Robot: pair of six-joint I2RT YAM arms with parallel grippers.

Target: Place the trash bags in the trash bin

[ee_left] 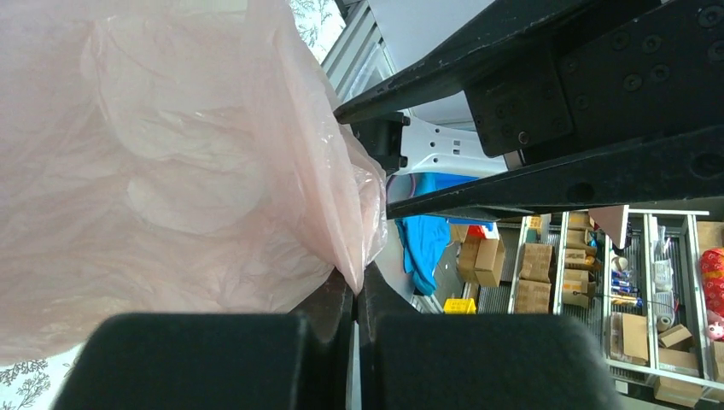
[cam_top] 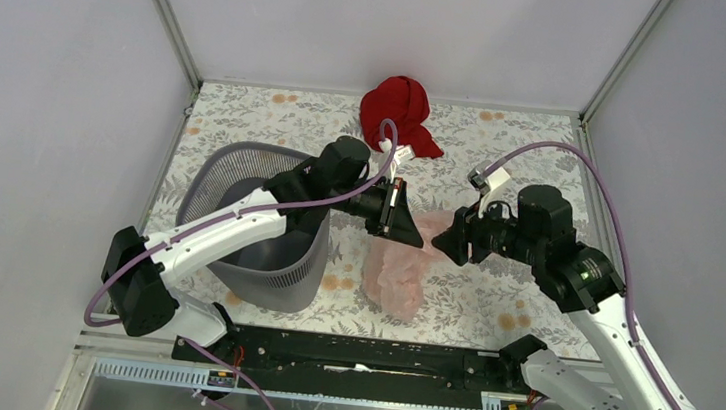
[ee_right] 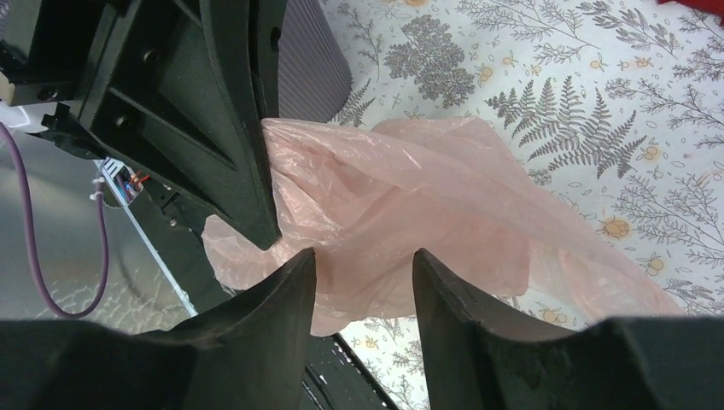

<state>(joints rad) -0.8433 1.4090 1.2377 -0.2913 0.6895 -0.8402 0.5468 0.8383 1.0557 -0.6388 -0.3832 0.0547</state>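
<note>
The pale pink trash bag point(cam_top: 401, 269) hangs crumpled over the floral table, right of the grey mesh trash bin point(cam_top: 255, 223). My left gripper point(cam_top: 409, 232) is shut on the bag's top edge and holds it up; in the left wrist view the film point(ee_left: 171, 162) is pinched between the closed fingertips point(ee_left: 354, 286). My right gripper point(cam_top: 444, 243) is open just right of the left one. In the right wrist view its tips point(ee_right: 363, 265) straddle the bag point(ee_right: 401, 205) without pinching it. The bin's wall point(ee_right: 312, 51) shows there too.
A dark red cloth bundle point(cam_top: 400, 110) lies at the back of the table by the far wall. A black rail point(cam_top: 364, 358) runs along the near edge. Grey walls enclose the left, right and back.
</note>
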